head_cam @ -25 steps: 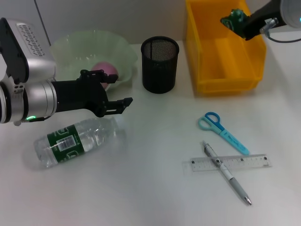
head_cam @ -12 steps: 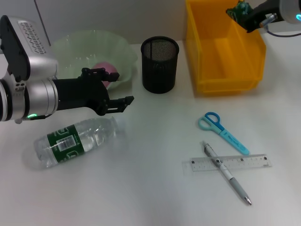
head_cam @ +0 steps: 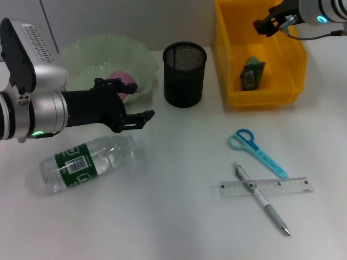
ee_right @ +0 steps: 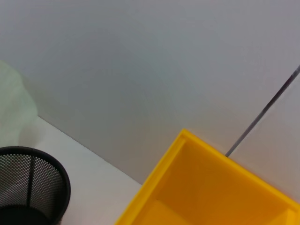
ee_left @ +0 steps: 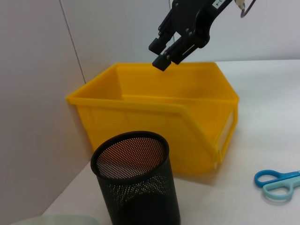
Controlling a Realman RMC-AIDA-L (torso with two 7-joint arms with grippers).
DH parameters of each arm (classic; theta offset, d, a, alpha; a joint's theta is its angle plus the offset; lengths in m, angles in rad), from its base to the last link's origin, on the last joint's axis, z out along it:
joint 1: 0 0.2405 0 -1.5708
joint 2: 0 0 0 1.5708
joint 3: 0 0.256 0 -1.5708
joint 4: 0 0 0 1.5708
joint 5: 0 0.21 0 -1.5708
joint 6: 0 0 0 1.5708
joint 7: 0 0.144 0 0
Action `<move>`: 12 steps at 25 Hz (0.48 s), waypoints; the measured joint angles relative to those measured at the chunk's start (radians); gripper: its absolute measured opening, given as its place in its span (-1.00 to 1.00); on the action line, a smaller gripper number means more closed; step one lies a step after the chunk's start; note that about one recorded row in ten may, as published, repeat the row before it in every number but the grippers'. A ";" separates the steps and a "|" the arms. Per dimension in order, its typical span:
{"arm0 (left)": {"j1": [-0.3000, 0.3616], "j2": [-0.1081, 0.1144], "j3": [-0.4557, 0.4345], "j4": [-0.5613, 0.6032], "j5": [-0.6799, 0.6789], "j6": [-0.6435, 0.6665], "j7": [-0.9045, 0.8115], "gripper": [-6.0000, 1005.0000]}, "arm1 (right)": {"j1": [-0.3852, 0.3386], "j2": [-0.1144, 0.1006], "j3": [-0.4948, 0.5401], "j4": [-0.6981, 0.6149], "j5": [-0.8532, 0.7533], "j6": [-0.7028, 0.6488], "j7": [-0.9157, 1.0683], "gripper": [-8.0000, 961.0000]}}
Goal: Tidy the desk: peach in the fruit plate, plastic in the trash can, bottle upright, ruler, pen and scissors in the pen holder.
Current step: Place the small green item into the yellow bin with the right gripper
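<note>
Your white desk (head_cam: 173,216) carries the yellow plastic bin (head_cam: 233,59), where a green plastic wrapper (head_cam: 252,73) lies inside; your right pincer (head_cam: 269,23) hangs released above it. Your left pincer (head_cam: 142,120) hovers spread over the toppled clear water bottle (head_cam: 87,162). A pink peach (head_cam: 123,81) sits in the pale-green bowl (head_cam: 81,54).

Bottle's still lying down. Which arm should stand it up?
Left. The left gripper hangs open just above the bottle; the right gripper is open over the yellow bin, across the desk.
</note>
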 joint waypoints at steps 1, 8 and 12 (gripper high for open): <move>0.000 0.000 0.000 0.000 0.000 0.000 0.000 0.42 | 0.000 0.000 0.000 0.000 0.000 0.000 0.000 -0.37; 0.004 -0.001 0.000 0.002 0.000 -0.011 -0.017 0.42 | -0.099 0.001 -0.034 -0.218 0.176 -0.097 -0.058 -0.06; 0.000 0.000 0.000 0.003 0.000 -0.010 -0.034 0.41 | -0.183 -0.001 -0.012 -0.341 0.431 -0.201 -0.218 0.04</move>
